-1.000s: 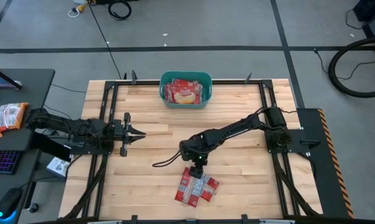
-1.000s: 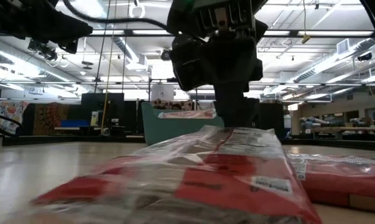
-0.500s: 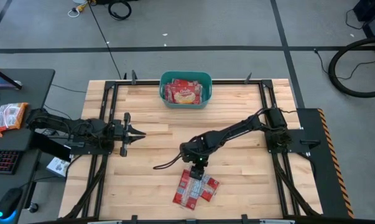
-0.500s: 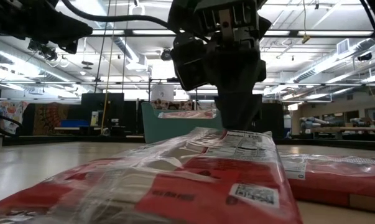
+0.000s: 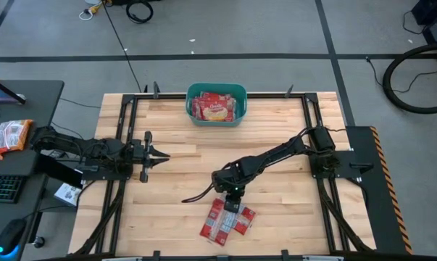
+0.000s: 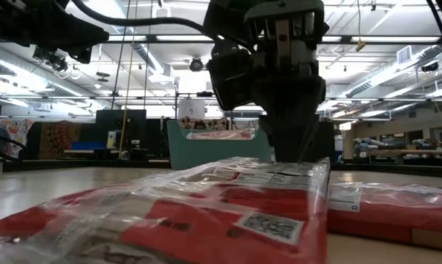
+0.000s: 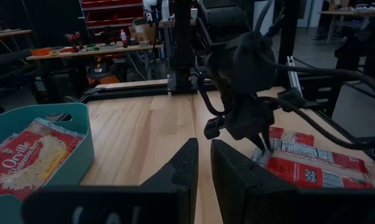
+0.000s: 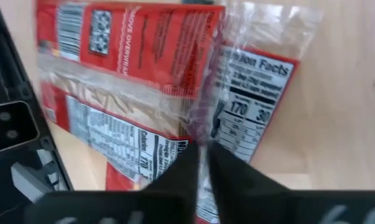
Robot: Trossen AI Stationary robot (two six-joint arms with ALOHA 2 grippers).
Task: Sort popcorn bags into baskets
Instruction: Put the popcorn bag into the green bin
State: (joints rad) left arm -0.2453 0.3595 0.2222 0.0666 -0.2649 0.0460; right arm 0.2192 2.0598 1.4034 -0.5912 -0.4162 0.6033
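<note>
Fingers of the right gripper [image 5: 233, 201] have come down nearly shut on the loose popcorn bags' [image 5: 227, 217] far edge—pickup underway—while the left gripper [image 5: 159, 156] waits, closed, basket [image 5: 216, 93] far off.

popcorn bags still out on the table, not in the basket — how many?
2 visible: the upper bag, its edge under the right gripper near the table's front edge, and the lower bag partly beneath it. More could be hidden underneath. The left gripper waits at mid-left.

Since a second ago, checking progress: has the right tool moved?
Yes. The right tool slid slightly toward the table's near edge, away from the teal basket, over the popcorn bags.
</note>
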